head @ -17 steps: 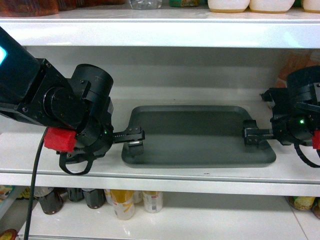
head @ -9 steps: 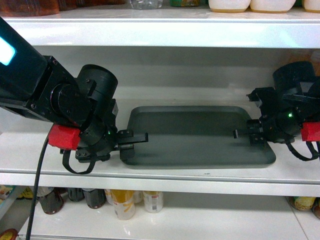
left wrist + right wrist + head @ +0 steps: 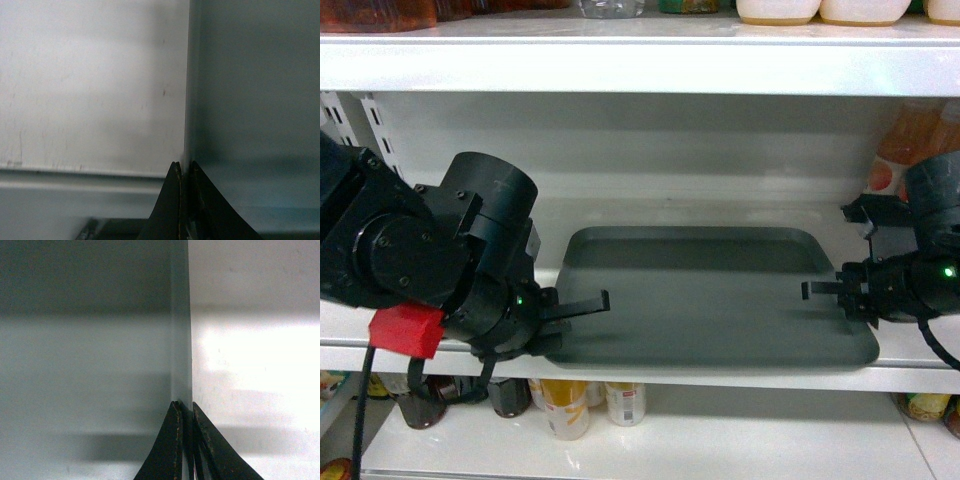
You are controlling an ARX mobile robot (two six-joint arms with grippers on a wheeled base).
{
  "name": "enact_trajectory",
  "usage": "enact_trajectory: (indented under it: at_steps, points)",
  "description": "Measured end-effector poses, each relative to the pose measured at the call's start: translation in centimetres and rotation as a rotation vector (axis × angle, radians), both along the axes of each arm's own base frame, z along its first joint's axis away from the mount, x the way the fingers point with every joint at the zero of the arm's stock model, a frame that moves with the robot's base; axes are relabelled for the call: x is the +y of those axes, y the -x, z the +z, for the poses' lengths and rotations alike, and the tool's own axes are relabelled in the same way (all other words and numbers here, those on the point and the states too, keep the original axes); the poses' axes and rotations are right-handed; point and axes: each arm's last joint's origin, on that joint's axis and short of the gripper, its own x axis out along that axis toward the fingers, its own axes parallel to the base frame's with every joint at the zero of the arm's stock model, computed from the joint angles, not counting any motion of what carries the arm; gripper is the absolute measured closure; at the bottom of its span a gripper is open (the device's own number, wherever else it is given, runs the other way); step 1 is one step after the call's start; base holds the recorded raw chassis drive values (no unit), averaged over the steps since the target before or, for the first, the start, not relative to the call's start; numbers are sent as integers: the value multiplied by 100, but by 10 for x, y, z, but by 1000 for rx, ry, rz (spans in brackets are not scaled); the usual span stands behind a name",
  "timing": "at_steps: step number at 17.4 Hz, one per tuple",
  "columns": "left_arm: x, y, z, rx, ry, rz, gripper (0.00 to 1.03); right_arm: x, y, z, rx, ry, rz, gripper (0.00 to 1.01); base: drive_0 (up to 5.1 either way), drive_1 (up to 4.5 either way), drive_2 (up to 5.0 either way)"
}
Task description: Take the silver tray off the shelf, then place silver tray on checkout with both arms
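Note:
The silver tray [image 3: 710, 290] lies flat on the middle shelf [image 3: 740, 378], its front edge reaching the shelf's front lip. My left gripper [image 3: 575, 305] is shut on the tray's left rim, and my right gripper [image 3: 825, 290] is shut on the right rim. In the left wrist view the left gripper [image 3: 183, 165] pinches the thin rim, with the tray [image 3: 255, 90] to the right and the white shelf [image 3: 90, 80] to the left. The right wrist view mirrors this: the right gripper [image 3: 184, 404] clamps the rim, tray [image 3: 85, 350] left, shelf [image 3: 255, 355] right. The checkout is out of view.
An upper shelf board [image 3: 640, 65] hangs close above the tray. Bottles and cans [image 3: 565, 405] stand on the shelf below. An orange bottle [image 3: 905, 140] stands at the back right, and a slotted upright [image 3: 355, 125] shows at the back left.
Both grippers have drawn the tray forward toward the shelf's front lip. The arms sit lower and nearer in the head view than a second ago.

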Motion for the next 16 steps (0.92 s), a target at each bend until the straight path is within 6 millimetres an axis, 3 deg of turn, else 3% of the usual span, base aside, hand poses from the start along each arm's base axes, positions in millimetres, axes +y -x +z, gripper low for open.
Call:
enact_trajectory:
  at_steps: [3,6,8,11,16]
  points:
    - [5,29,17,-34,-7,-13,100,-4,38,2,-1,-33,-35,97,0,0,0]
    - [6,43,40,-98,-8,-26,101,-8,63,13,0,-77,-46,97,0,0,0]
    - [6,66,63,-153,-1,-38,101,-17,86,38,-32,-111,-54,97,0,0,0]
    - [8,97,77,-179,6,-41,101,-23,116,69,-94,-145,-35,97,0,0,0]
    - [10,130,99,-241,12,-38,101,-26,164,95,-190,-157,-24,98,0,0,0]
